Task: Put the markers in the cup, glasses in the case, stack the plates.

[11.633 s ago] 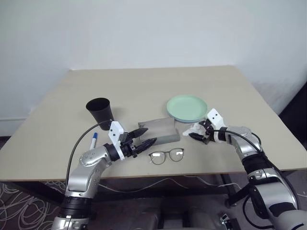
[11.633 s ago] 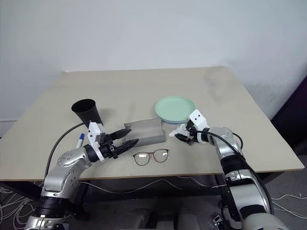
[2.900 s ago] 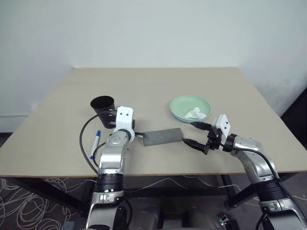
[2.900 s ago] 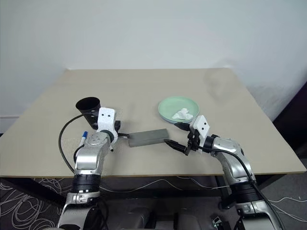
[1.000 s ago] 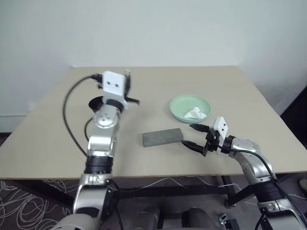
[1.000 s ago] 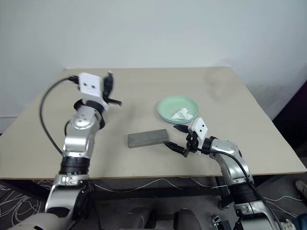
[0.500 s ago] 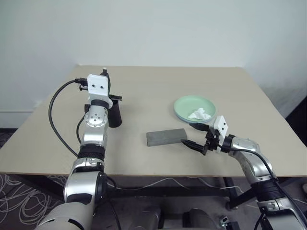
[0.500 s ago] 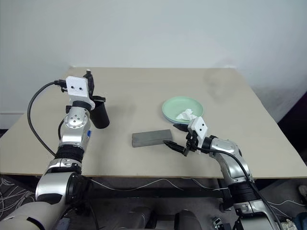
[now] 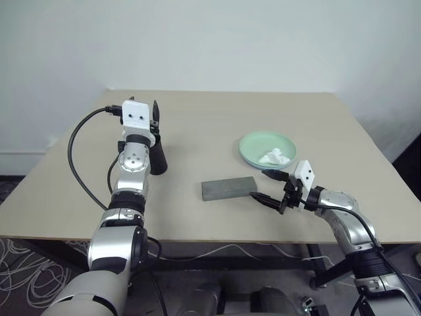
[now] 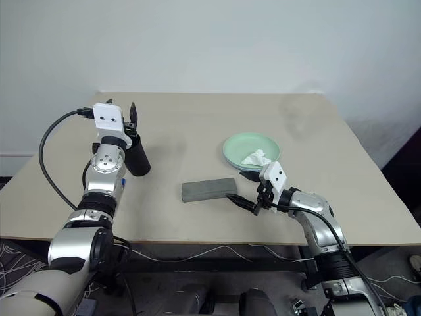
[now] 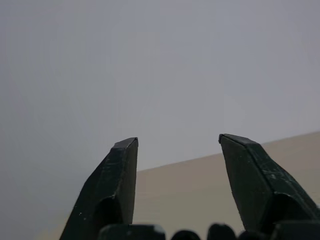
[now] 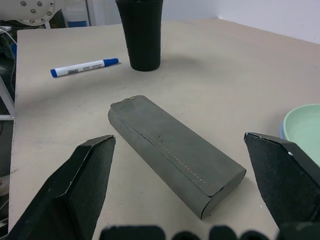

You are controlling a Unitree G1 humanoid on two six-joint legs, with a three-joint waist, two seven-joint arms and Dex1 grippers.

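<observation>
At the left of the left eye view, the left gripper (image 9: 155, 110) stands raised just above the black cup (image 9: 157, 157), its fingers parted and empty, and one blue-capped marker (image 12: 83, 67) lies on the table (image 9: 217, 118) beside that cup. In the middle lies the closed grey case (image 9: 228, 188). Right of it the right gripper (image 9: 266, 185) hangs wide open and empty just off the case's end, with the mint green plate (image 9: 255, 145) and its white tissue (image 9: 275, 157) behind, toward the upper right.
</observation>
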